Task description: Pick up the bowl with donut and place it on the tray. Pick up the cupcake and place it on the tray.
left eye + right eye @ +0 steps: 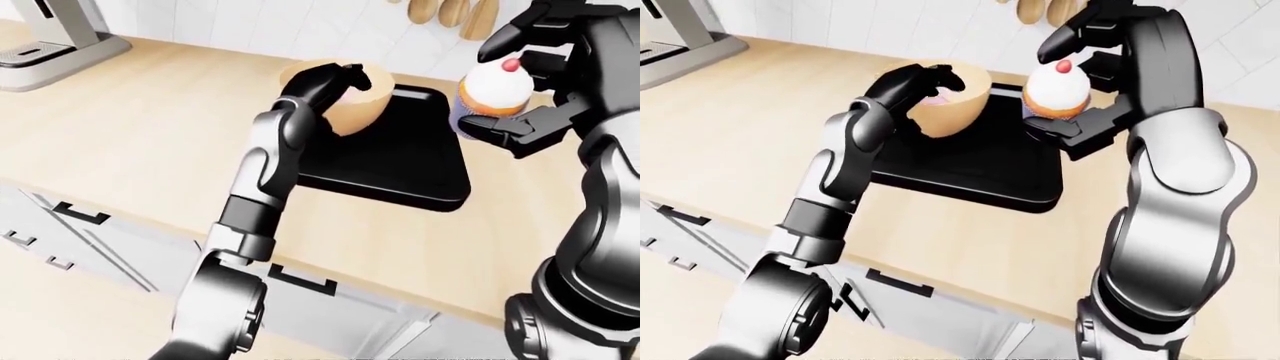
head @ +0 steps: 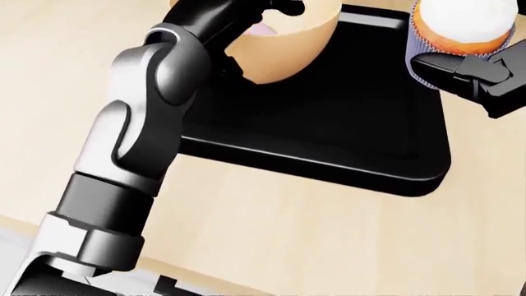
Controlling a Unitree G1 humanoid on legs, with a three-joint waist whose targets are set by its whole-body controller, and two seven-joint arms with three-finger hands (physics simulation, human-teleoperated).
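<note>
The left hand (image 1: pixel 322 81) has its dark fingers spread open over the near rim of the tan bowl (image 1: pixel 362 105). The bowl is over the far left corner of the black tray (image 1: pixel 400 161). A bit of the pink donut (image 1: pixel 937 99) peeks out inside the bowl in the right-eye view. It is hard to tell if the bowl is resting flat on the tray or is held just above it.

The right hand (image 1: pixel 520 97) is wrapped round the cupcake (image 1: pixel 493 88). One finger is under the paper cup and other fingers curve up over the top. The cupcake stands upright, with white frosting and a red cherry (image 1: pixel 1064 67) on top. It hangs in the air above the far right edge of the tray, up off the tray floor.

So the bare black part of the tray lies below the cupcake and a little toward the bowl. The right hand is the one that is near that spot. I think the next move is to bring the cupcake straight down onto the tray and keep it upright, well away from the bowl.

The tray rests on a pale wood counter (image 1: pixel 150 142). Far off to the left of the tray stands a coffee machine (image 1: pixel 50 37).
</note>
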